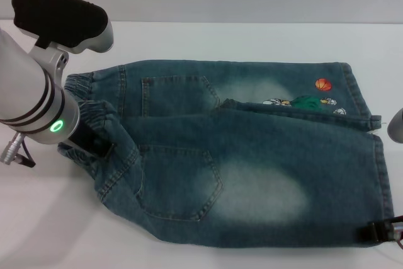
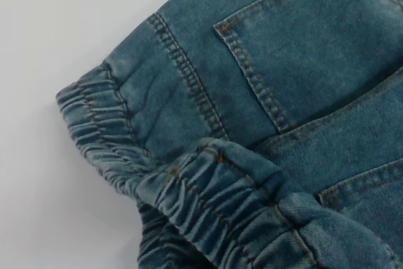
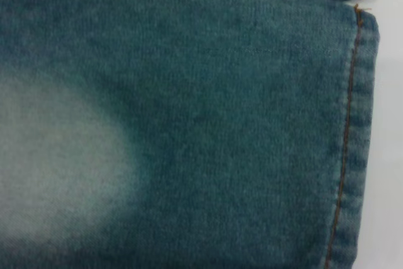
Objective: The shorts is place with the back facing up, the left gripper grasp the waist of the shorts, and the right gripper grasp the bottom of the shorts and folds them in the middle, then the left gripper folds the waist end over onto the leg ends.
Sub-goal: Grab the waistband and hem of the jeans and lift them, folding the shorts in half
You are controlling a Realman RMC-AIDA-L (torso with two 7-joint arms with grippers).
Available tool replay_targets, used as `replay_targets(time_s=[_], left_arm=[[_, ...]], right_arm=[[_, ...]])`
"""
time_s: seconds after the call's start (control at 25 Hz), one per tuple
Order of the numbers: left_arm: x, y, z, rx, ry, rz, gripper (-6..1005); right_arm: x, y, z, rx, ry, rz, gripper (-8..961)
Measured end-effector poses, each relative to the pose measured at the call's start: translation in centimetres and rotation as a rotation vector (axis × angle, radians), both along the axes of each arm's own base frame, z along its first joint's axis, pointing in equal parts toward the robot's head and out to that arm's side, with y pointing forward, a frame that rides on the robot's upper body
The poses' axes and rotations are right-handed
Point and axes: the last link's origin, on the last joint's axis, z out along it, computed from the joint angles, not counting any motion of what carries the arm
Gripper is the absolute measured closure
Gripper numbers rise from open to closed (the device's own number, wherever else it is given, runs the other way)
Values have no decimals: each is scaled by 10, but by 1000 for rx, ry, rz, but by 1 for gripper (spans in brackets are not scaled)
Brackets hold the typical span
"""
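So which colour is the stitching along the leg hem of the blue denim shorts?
Orange-brown thread on the hem of the blue denim shorts, clearest in the right wrist view.

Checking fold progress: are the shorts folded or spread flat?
Spread, back up: the shorts show both pockets and both legs side by side; only the waist is bunched.

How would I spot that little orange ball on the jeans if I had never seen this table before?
Find the blue denim shorts spread on the white table. Go to the far leg, at the hem end away from the ruffled waist. The orange ball embroidery sits near that hem, just above the small cartoon figures; it is the only round orange mark on the denim.
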Motion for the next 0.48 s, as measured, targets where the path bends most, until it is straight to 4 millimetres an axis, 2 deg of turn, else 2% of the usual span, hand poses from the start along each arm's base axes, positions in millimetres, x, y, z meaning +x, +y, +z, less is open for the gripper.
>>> replay_targets(time_s=[0.32,0.48], left_arm=[[0,0,0,1,-1,-1,866],[0,0,0,3,-2,1,866]], right_arm=[[-7,3,1,-11,4,69,392],[-11,6,0,-13,3,92,545]])
